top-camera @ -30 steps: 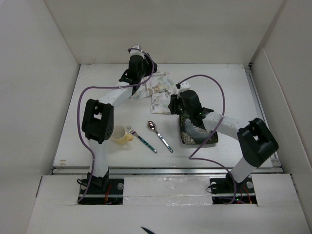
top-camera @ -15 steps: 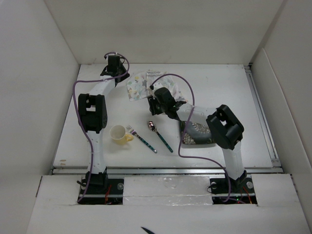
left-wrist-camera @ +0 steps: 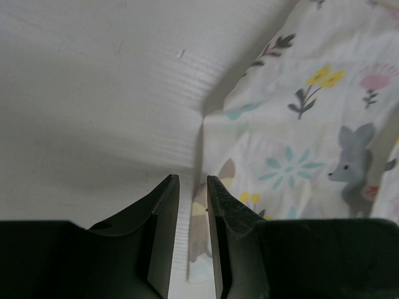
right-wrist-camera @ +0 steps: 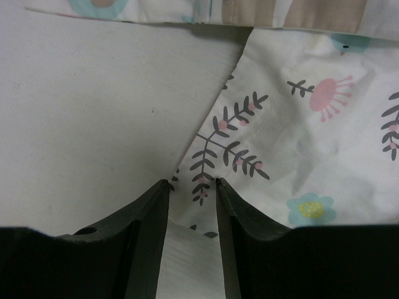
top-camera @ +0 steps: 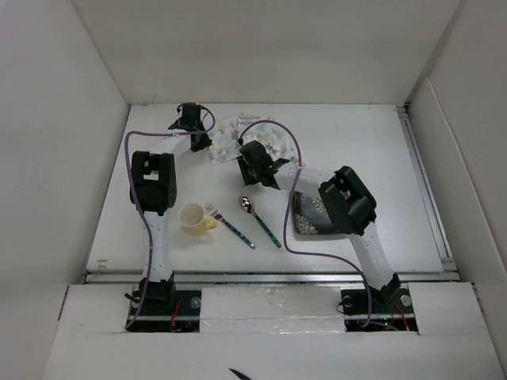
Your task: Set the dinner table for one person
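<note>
Now: left claw [left-wrist-camera: 192,180] part open over hem of floral-printed cloth placemat [top-camera: 230,141], right claw [right-wrist-camera: 192,184] part open at its near edge, far-centre on wide white rectangular worktop [top-camera: 380,150]. Risk: uneven pull, cloth slips, bunches.

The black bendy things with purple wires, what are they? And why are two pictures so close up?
They are two robot arms, the left arm and the right arm, bolted at the near edge of a white table. The wide picture comes from a camera above and behind them. The two close pictures come from small cameras on the wrists, so the dark shapes at the bottom of each are that arm's own fingers. On the table lie a flowery cloth, a yellow cup, a fork, a spoon and a dark patterned plate. The left pincer and the right pincer each sit at an edge of the cloth, with the fingers part open and not yet gripping it. Nothing is held.
</note>
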`<state>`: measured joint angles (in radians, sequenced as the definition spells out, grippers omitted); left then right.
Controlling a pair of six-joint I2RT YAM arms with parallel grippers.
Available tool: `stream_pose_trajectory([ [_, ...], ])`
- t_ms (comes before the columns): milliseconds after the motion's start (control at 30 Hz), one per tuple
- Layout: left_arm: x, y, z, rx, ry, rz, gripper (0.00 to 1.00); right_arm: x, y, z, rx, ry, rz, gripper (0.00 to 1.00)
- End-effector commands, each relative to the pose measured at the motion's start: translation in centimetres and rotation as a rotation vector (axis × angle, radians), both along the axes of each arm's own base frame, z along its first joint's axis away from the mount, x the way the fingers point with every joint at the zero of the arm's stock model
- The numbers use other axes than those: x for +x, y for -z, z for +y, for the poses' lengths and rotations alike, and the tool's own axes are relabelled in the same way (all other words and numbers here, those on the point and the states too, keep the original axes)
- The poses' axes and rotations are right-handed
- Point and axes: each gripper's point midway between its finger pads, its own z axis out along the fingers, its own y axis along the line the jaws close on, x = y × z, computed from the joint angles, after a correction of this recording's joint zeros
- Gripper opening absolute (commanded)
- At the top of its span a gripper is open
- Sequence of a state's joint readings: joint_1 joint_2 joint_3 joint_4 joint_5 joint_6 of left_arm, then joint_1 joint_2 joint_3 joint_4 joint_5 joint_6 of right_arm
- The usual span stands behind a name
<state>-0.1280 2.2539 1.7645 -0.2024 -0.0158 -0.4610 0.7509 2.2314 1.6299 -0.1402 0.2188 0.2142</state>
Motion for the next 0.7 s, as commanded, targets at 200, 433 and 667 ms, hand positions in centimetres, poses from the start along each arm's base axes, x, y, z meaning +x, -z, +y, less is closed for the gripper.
stream_pose_trajectory([
  [200,-2.5,-0.8,-0.4,0.126,0.043,0.043,0.26,-1.3,0.0,-0.5,-0.071,0.028,0.002,0.45],
  [433,-5.4,-0.8,-1.0,0.151,0.068,0.063,0.31,-1.6,0.0,-1.1,-0.084,0.03,-0.003,0.43],
  [667,-7.1,0.1,-1.0,0.176,0.076,0.108,0.32,-1.7,-0.3,-1.2,-0.063,0.034,-0.017,0.35],
])
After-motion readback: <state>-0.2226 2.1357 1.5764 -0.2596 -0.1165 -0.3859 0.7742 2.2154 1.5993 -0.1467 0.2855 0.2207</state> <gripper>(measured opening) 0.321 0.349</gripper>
